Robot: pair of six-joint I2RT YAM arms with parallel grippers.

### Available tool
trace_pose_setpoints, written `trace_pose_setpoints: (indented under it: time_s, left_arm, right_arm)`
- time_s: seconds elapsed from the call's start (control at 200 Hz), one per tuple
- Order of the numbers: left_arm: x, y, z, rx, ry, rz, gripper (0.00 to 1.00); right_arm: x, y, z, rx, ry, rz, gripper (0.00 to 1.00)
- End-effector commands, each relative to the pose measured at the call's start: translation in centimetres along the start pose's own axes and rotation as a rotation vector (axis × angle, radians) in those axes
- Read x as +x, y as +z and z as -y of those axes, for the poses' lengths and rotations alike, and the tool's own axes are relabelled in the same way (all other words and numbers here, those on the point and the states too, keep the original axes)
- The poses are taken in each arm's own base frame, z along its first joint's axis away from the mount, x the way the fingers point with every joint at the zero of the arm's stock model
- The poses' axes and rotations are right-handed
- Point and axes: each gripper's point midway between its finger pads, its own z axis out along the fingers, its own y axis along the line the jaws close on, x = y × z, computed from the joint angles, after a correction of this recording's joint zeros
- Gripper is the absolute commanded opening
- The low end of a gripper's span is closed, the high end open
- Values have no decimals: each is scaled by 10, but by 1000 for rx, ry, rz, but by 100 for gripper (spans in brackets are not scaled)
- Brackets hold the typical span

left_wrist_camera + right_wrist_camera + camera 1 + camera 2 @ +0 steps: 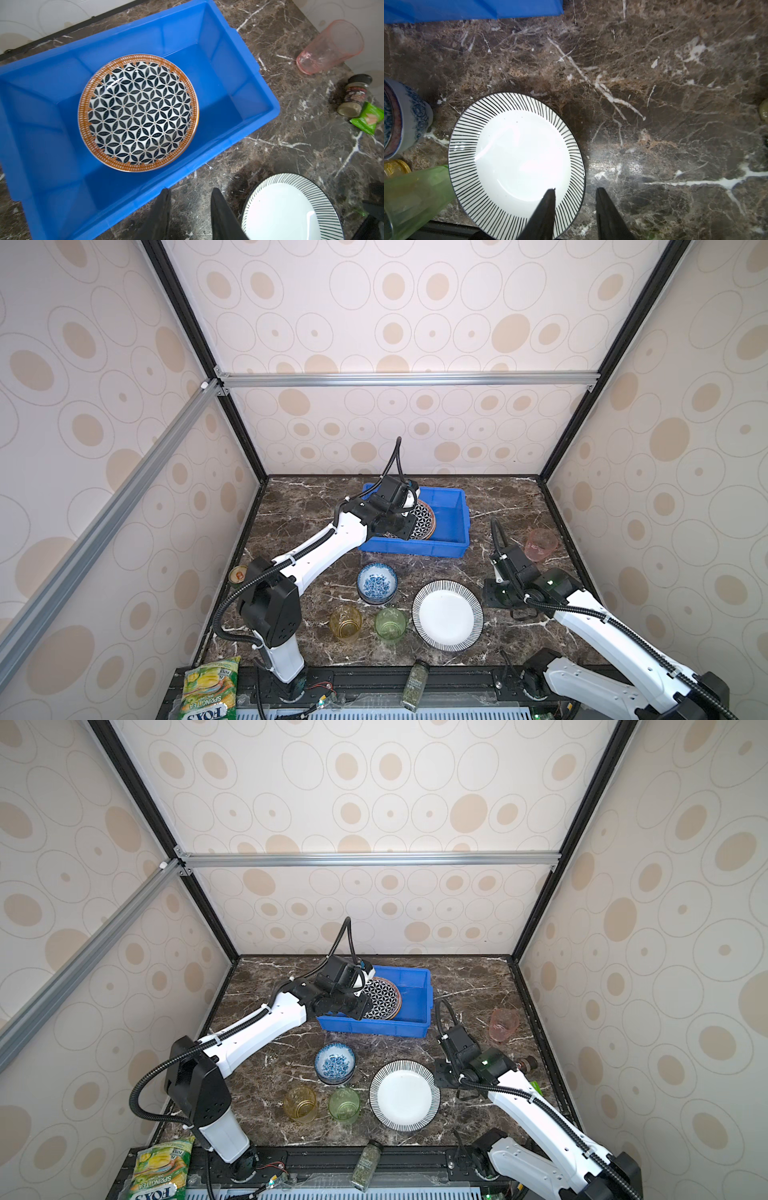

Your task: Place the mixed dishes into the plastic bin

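Observation:
The black geometric plate [138, 112] with an orange rim lies inside the blue plastic bin [451, 506]. My left gripper [190, 190] hovers by the bin's near wall, open and empty. A striped-rim white plate [448, 615] rests on the marble. My right gripper [575, 190] is open and straddles that plate's [517, 155] edge, one finger over the plate and one over the table. Left of the plate, in both top views, stand a blue floral bowl [377, 584], a yellow tumbler [345, 623] and a green tumbler [390, 624]. A pink tumbler [540, 544] stands right of the bin.
A spice jar [415, 684] lies at the front edge, far to the right of a snack bag [210, 691]. A small tin can [238, 574] sits by the left wall. Another dark-lidded jar [353, 95] and a green packet [367, 118] lie near the right wall.

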Motion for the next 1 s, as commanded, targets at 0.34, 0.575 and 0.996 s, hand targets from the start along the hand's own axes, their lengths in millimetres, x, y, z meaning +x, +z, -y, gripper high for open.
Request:
trace_pose_setpoints:
  time_s: [0.34,0.575,0.996]
  left_arm:
    - [36,-5,35,106,76,-105,33]
    - [56,-2,44,133,99,-169,34]
    - [77,9,71,168,170,-268,34]
  right_arm:
    - [33,17,13,10,46,-86,37]
    - [42,33,10,-14,68,-121,36]
    - [49,53,6,-38,86,-146,31]
